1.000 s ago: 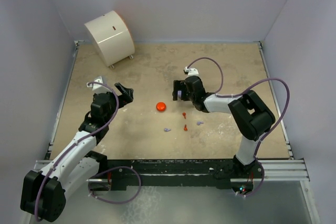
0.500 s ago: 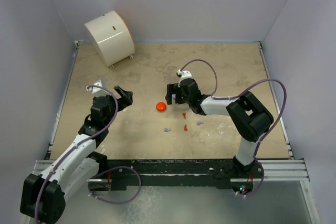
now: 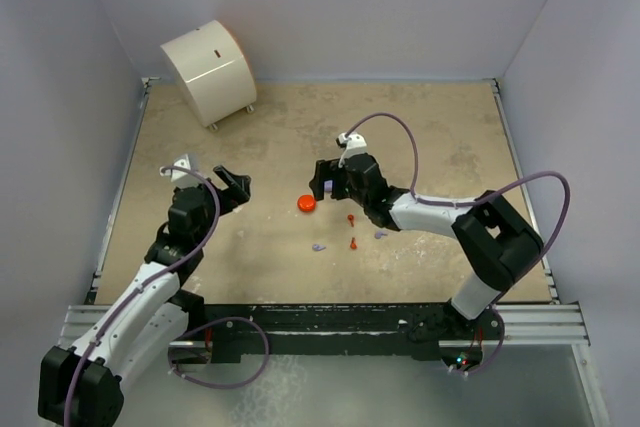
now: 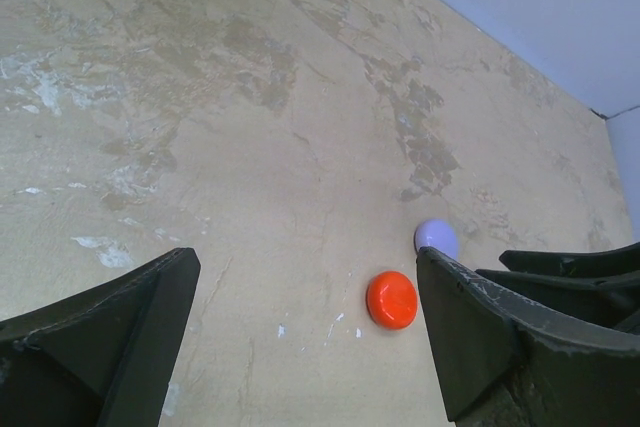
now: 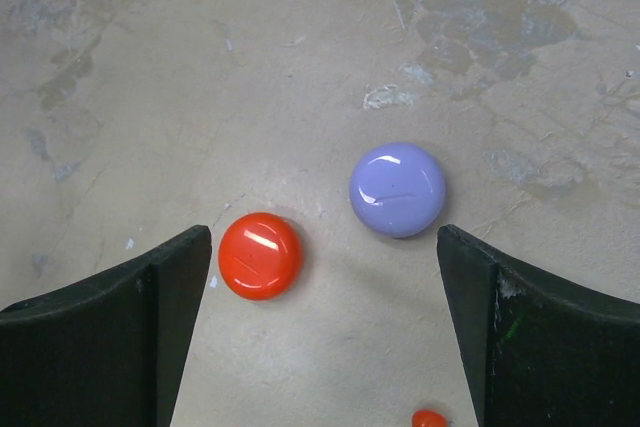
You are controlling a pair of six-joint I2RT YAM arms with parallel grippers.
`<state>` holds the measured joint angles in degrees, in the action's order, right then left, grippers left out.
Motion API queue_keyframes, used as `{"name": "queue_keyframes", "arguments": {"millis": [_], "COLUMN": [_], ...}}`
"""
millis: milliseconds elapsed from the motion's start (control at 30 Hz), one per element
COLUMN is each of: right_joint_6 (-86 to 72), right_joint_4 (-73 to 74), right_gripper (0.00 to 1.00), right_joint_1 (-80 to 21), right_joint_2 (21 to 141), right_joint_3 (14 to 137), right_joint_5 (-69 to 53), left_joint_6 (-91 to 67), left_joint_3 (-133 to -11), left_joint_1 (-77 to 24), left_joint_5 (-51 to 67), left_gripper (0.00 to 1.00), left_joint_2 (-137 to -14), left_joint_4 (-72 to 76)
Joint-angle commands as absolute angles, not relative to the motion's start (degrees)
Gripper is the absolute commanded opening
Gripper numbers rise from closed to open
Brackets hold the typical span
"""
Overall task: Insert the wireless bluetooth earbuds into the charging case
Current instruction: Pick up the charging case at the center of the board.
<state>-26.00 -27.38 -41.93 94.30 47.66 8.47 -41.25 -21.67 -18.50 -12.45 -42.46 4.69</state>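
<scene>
Top external: four tiny stemmed earbuds (image 3: 354, 243), lilac and red-orange, loose on tabletop (image 3: 430, 137), 5 o'clock from glossy orange round case (image 3: 306, 203). Spread and empty: left gripper (image 3: 235, 182), right gripper (image 3: 325, 185). Likely light, slippery; pinch the stem.

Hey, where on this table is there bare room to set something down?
Bare: the far right corner of the table, and the far middle beside the white drum. Crowded: the centre, where the red case, lilac case and four earbuds lie close together.
</scene>
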Motion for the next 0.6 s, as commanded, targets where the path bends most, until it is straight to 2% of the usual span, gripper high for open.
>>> {"name": "queue_keyframes", "arguments": {"millis": [0,567], "right_joint_6": [-26.0,-26.5], "right_joint_4": [-29.1,-30.7], "right_gripper": [0.96,0.97], "right_joint_1": [-41.9,-41.8], "right_joint_2": [95.7,104.2], "right_joint_3": [48.4,53.2], "right_joint_5": [10.3,8.5], "left_joint_6": [-41.8,-42.1], "left_joint_3": [-22.1,-20.4], "left_joint_1": [-18.8,-18.8], "left_joint_5": [-13.3,-13.5], "left_gripper": [0.89,0.89], "left_joint_2": [-40.9,-39.9], "left_joint_4": [5.0,5.6]}}
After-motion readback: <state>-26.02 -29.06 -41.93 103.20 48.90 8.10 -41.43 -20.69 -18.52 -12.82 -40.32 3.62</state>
